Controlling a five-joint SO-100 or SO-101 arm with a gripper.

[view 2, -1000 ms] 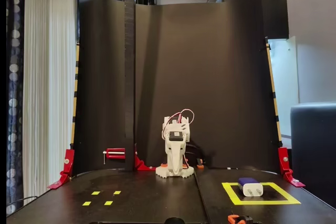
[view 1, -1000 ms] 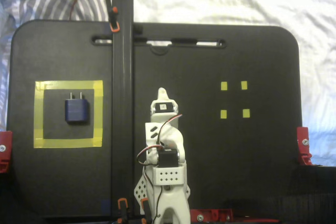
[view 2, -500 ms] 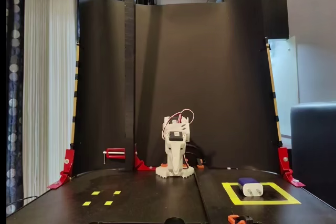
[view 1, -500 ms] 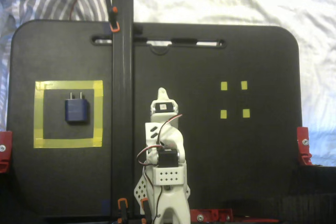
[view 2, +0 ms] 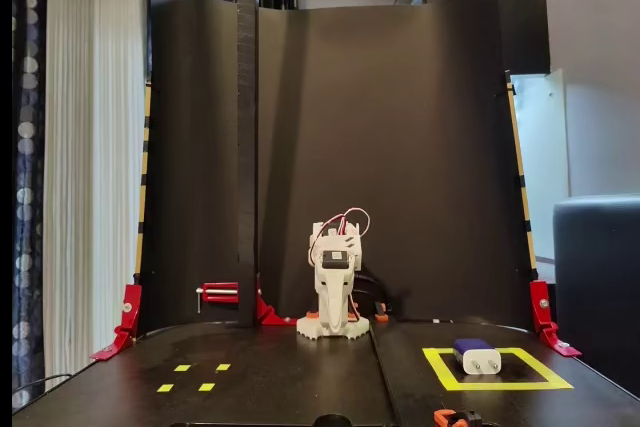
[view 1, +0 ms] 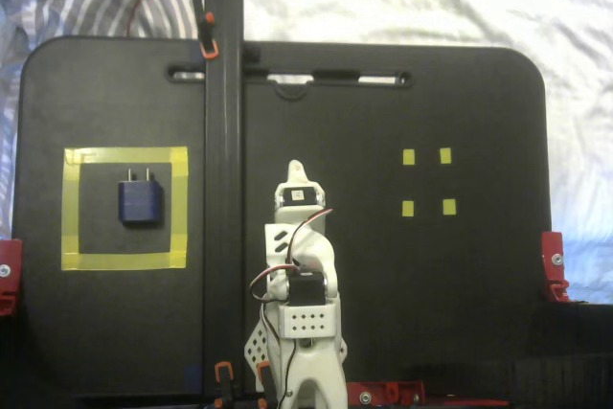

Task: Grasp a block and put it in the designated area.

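Block: the navy block (view 1: 140, 202) lies flat inside the yellow tape square (view 1: 72, 208) in a fixed view from above, silvery prongs toward the top edge, touching none of the tape. In a fixed view from the front, the block (view 2: 476, 355) shows its pale pronged face within the square (view 2: 545, 377).
Arm: the white arm (view 1: 302, 294) sits folded, right of the square in the view from above, well apart from the block, beyond a dark upright post (view 1: 223, 141).
Tool: the tool (view 1: 297, 171) points away from the arm's base, with nothing in its grip; whether its jaws are parted cannot be told.
Markers: four small yellow squares (view 1: 427, 181) lie on the black surface (view 1: 479, 122), right of the arm.
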